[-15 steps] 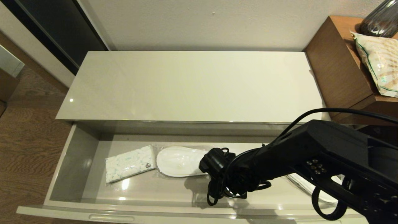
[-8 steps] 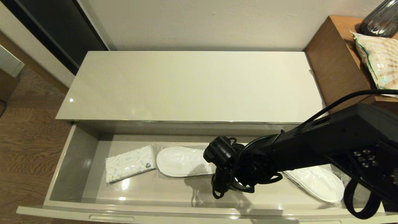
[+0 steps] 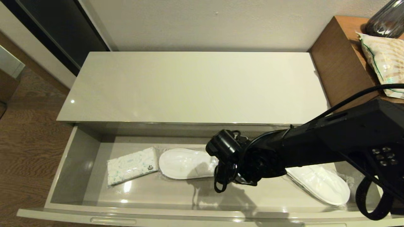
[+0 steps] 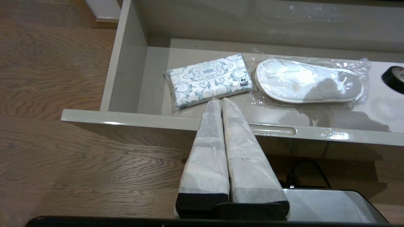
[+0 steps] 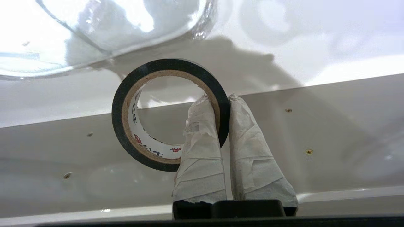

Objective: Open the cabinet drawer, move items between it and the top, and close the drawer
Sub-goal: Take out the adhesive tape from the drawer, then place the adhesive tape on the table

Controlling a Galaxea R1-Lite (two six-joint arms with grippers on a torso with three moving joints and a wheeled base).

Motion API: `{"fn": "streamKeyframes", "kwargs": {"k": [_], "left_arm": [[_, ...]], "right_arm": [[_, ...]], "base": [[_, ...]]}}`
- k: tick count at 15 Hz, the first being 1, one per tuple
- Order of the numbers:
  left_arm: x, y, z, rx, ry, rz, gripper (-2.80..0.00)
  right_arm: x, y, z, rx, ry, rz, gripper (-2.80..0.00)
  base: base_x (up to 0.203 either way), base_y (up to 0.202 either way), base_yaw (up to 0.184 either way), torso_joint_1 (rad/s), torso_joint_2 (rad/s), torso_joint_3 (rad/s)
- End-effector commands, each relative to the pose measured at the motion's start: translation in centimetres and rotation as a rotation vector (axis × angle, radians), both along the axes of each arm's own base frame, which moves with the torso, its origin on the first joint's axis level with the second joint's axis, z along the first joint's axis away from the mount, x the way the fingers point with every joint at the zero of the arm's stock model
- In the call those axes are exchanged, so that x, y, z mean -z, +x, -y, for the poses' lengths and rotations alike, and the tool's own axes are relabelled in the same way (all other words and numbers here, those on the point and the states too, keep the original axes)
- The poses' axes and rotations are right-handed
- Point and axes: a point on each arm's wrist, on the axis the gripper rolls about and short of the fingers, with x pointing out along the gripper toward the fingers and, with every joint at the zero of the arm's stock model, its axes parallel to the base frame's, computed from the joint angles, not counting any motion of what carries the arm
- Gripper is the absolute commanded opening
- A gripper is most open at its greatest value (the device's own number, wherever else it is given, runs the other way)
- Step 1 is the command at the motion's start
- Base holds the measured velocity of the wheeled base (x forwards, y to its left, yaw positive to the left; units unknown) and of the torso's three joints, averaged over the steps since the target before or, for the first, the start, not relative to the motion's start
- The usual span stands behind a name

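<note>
Right arm: reaches from frame right, wrist over the open cabinet drawer [image 3: 75, 157] centre.
Right gripper [image 5: 224, 101]: jaws clenched on tape roll [image 5: 126, 126] rim.
Left gripper [image 4: 220, 104]: parked, jaws closed, empty.

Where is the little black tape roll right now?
In the right wrist view, the small black tape roll with its pale cardboard core is pinched by the right gripper, held above the open glossy beige-grey drawer, beside a wrapped white slipper.

right gripper [image 5: 223, 98] pinched the black tape roll [image 5: 170, 114] wall, one finger [image 5: 202, 132] inside its core, above the drawer [image 5: 79, 151], plastic-wrapped white thing [image 5: 94, 28] nearby
</note>
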Motion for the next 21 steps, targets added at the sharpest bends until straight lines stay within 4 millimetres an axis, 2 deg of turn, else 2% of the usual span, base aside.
{"fn": "streamKeyframes", "kwargs": {"k": [1, 7, 16, 18, 19, 21], "left_arm": [[0.0, 0.0, 0.0, -0.001, -0.001, -0.001, -2.80], [0.0, 0.0, 0.0, -0.001, -0.001, -0.001, -2.80], [0.0, 0.0, 0.0, -0.001, -0.001, -0.002, -2.80], [0.0, 0.0, 0.0, -0.001, -0.001, -0.002, -2.80], [0.0, 0.0, 0.0, -0.001, -0.001, -0.002, -2.80], [0.0, 0.0, 0.0, -0.001, -0.001, -0.002, -2.80]], "right_arm": [[-1.6, -0.2, 0.2, 0.002, 0.019, 0.020, -2.80], [-6.0, -1.7, 1.7, -0.005, 0.023, 0.030, -2.80], [-14.2, -4.2, 4.4, 0.004, 0.034, 0.037, -2.80], [-16.4, -3.5, 5.4, 0.034, 0.056, 0.066, -2.80], [-17.4, -2.4, 6.3, 0.069, 0.061, 0.084, -2.80], [-17.4, 1.3, 8.8, 0.151, 0.010, 0.111, -2.80]], "base": [[0.000, 0.000, 0.000, 0.000, 0.00, 0.000], [0.000, 0.000, 0.000, 0.000, 0.00, 0.000], [0.000, 0.000, 0.000, 0.000, 0.00, 0.000], [0.000, 0.000, 0.000, 0.000, 0.00, 0.000], [0.000, 0.000, 0.000, 0.000, 0.00, 0.000], [0.000, 0.000, 0.000, 0.000, 0.00, 0.000]]}}
